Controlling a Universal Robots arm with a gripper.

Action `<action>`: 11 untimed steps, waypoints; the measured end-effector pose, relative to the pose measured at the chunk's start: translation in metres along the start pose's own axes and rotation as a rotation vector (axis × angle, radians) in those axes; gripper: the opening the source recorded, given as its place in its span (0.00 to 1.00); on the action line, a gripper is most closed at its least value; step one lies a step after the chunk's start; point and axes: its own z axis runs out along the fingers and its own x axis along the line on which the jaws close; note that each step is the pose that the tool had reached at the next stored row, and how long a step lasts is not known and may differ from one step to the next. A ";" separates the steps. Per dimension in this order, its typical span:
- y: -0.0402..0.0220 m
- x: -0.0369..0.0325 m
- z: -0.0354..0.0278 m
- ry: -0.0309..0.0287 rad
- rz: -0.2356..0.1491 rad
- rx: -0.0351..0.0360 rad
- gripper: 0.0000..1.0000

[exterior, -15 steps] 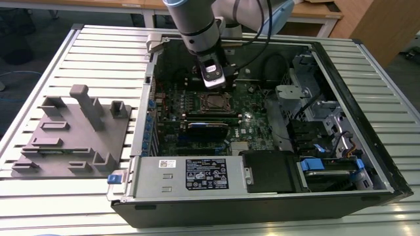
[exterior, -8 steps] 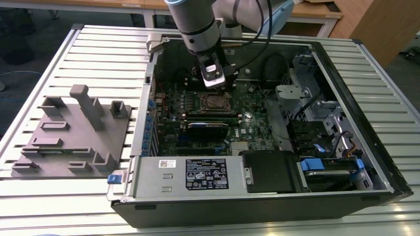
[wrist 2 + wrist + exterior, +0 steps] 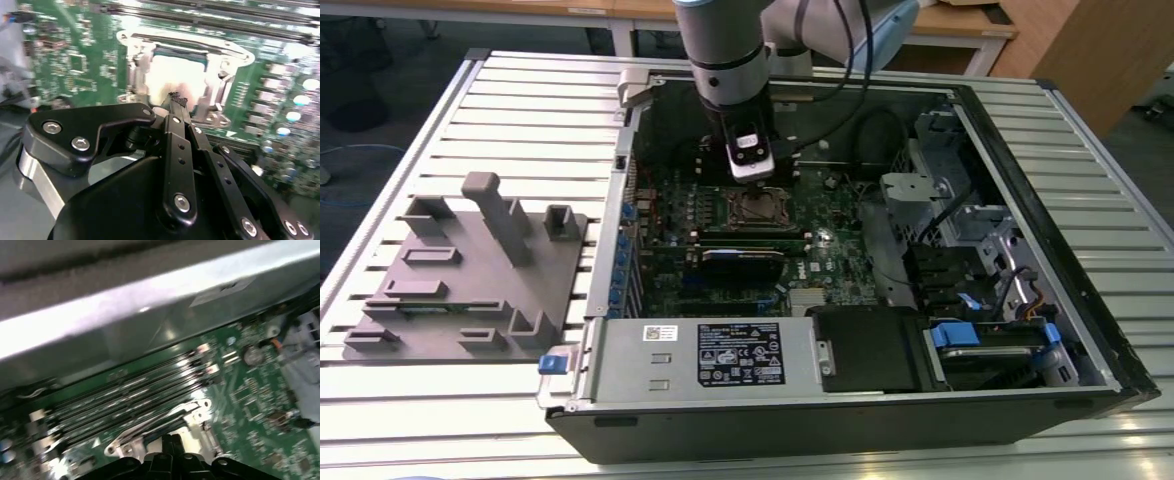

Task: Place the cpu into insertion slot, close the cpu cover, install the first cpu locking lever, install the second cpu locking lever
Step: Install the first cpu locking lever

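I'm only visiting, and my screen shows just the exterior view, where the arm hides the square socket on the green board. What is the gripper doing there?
Observer: In the second wrist view the gripper is shut, with its tips down by the socket.
Operator: Is anything in the socket?
Observer: A shiny metal cover frames a pale square in its middle.
Operator: What's beside it?
Observer: In the first wrist view, long narrow slots run alongside it.

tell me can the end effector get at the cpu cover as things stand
Probably yes. The end effector hangs just above the cpu cover in the second wrist view, with no cable or card between them, and the case lies open in the exterior view.
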 end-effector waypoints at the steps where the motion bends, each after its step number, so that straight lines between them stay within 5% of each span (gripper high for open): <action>1: 0.0000 0.0000 0.0002 0.0135 0.000 0.0084 0.10; 3: 0.0000 0.0000 0.0004 0.0293 0.000 0.0202 0.10; 11: 0.0003 -0.0005 -0.0020 0.0300 0.000 0.0205 0.10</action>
